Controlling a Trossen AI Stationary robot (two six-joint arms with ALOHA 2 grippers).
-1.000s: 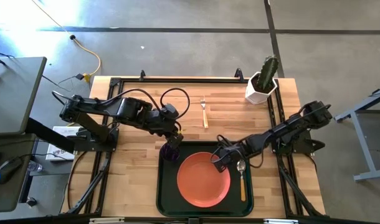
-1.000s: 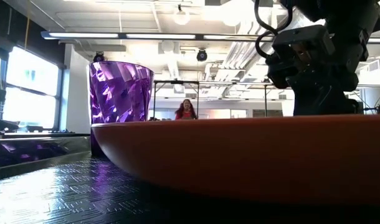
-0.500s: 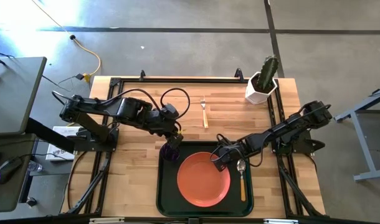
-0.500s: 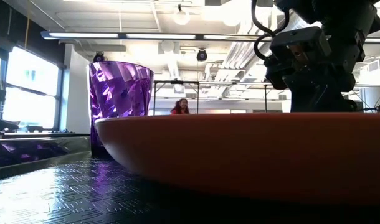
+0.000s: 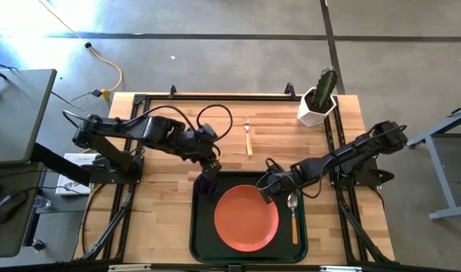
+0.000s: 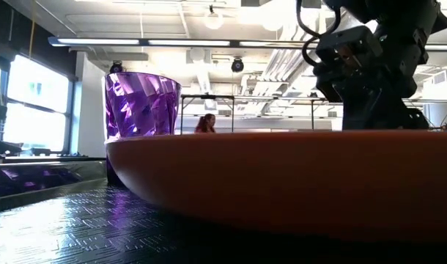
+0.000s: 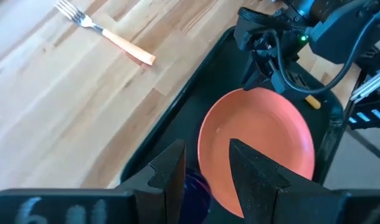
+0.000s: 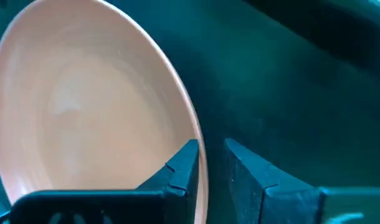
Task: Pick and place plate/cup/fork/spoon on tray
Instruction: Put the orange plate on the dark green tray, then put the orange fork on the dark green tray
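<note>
My right pincer (image 5: pixel 267 192), slightly spread, straddles the plate (image 5: pixel 248 219) rim; my left pincer (image 5: pixel 208 179) hovers part open above the cup (image 5: pixel 207 185) at the tray (image 5: pixel 202 242) corner, cup mostly hidden.

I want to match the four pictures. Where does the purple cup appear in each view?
High view: the cup stands in the tray's far left corner, under the left claw.
Low view: at left, tall, behind the plate's rim.
Left wrist view: only a dark purple part between the claw's fingers, at the bottom.
Right wrist view: not in it.
Shared landmark: the orange plate, beside the cup.
</note>
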